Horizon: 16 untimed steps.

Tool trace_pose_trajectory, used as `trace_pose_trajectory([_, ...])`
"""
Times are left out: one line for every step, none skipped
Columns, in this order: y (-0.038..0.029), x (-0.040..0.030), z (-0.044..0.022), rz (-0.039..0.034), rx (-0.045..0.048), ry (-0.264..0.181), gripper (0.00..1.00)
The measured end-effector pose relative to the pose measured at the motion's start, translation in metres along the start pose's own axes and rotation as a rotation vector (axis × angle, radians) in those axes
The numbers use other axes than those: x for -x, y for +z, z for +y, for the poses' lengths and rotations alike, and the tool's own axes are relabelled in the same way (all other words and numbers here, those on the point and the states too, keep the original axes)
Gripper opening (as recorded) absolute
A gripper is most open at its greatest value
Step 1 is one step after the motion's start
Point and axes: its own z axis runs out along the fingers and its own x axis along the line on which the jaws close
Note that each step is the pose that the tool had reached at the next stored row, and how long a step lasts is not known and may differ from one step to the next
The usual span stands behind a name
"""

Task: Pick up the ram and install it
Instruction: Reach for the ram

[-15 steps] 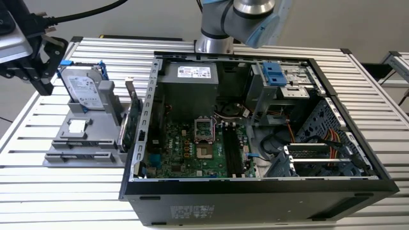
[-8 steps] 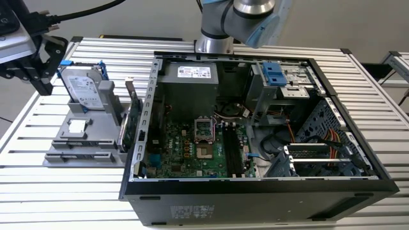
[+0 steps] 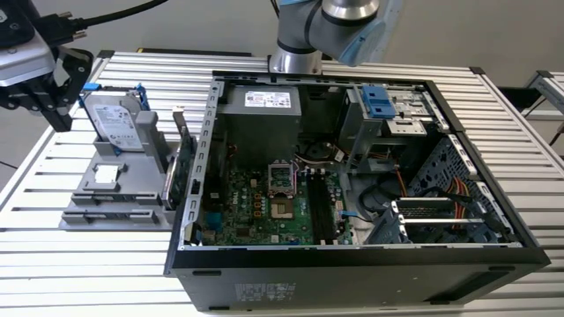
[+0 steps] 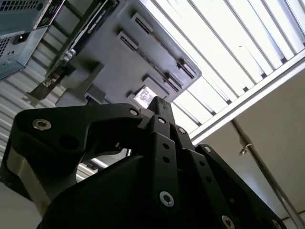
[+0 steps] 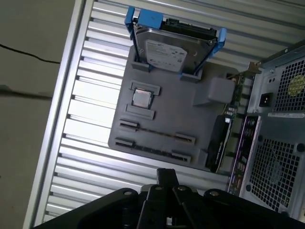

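My gripper [image 3: 58,123] hangs at the exterior view's far left, above the slatted table and just left of the hard drive. Its black fingers meet at one tip in both wrist views [image 5: 167,174] [image 4: 157,102], shut with nothing between them. Below it lies the grey parts holder [image 5: 167,114], whose narrow slots [image 5: 155,133] hold thin ram sticks. The ram shows edge-on there. Dark memory slots [image 3: 319,206] run along the motherboard inside the open computer case [image 3: 352,261].
A silver hard drive in a blue frame [image 3: 117,119] stands at the holder's back, with a small square chip [image 5: 141,98] in a recess before it. A green expansion card [image 3: 183,168] stands between holder and case. The arm's base [image 3: 295,59] rises behind the case.
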Motion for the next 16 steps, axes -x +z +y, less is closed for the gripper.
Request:
trace_pose_trajectory([0.0,0.0,0.0,0.0005,0.0,-0.008,0.0])
trace_pose_trajectory([0.0,0.0,0.0,0.001,0.0,-0.017,0.0])
trace_pose_trajectory([0.0,0.0,0.0,0.0014,0.0,-0.025,0.0])
trace_pose_trajectory([0.0,0.0,0.0,0.0019,0.0,-0.034,0.0])
trace_pose_trajectory([0.0,0.0,0.0,0.0024,0.0,-0.043,0.0])
trace_pose_trajectory([0.0,0.0,0.0,0.0029,-0.0001,-0.051,0.0])
trace_pose_trajectory([0.0,0.0,0.0,0.0034,-0.0001,-0.06,0.0])
trace_pose_trajectory([0.0,0.0,0.0,0.0038,-0.0002,-0.07,0.0])
trace_pose_trajectory([0.0,0.0,0.0,0.0044,-0.0002,-0.079,0.0])
trace_pose_trajectory([0.0,0.0,0.0,0.0049,-0.0002,-0.089,0.0])
trace_pose_trajectory([0.0,0.0,0.0,0.0054,-0.0002,-0.097,0.0])
trace_pose_trajectory([0.0,0.0,0.0,0.0059,-0.0003,-0.107,0.0])
trace_pose_trajectory([0.0,0.0,0.0,0.0065,-0.0003,-0.117,0.0])
trace_pose_trajectory([0.0,0.0,0.0,0.007,-0.0003,-0.126,0.0])
trace_pose_trajectory([0.0,0.0,0.0,0.0076,-0.0004,-0.136,0.0])
trace_pose_trajectory([0.0,0.0,0.0,0.0081,-0.0005,-0.146,0.0])
